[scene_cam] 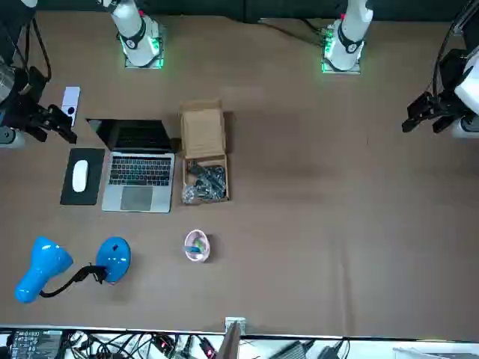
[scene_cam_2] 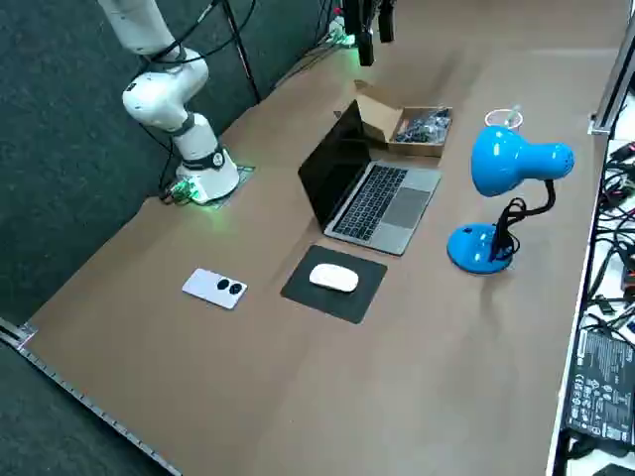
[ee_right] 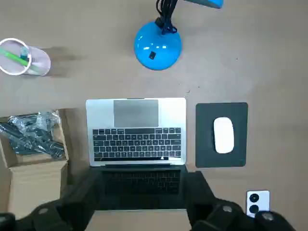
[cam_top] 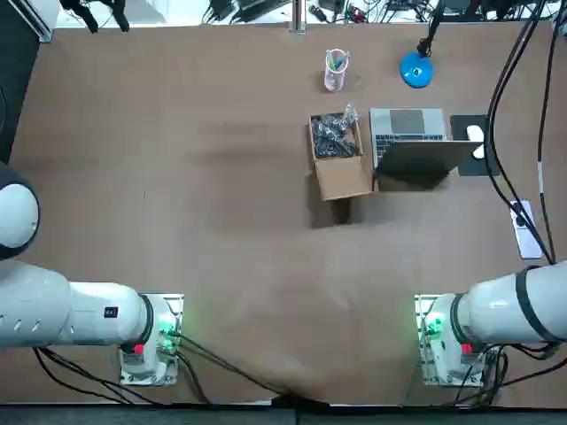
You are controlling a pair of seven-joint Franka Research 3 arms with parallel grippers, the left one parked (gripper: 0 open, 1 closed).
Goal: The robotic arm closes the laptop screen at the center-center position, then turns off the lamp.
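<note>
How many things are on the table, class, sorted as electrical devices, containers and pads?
Electrical devices: 4 (silver laptop, blue desk lamp, white mouse, white phone)
Containers: 2 (cardboard box, clear cup)
Pads: 1 (black mouse pad)
Total: 7
Open right gripper, raised by the laptop: uncounted

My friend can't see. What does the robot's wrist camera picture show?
An open silver laptop sits in the middle, with the right gripper open above its screen edge. Around it are a blue lamp base, a white mouse on a black pad, a cardboard box and a cup.
</note>
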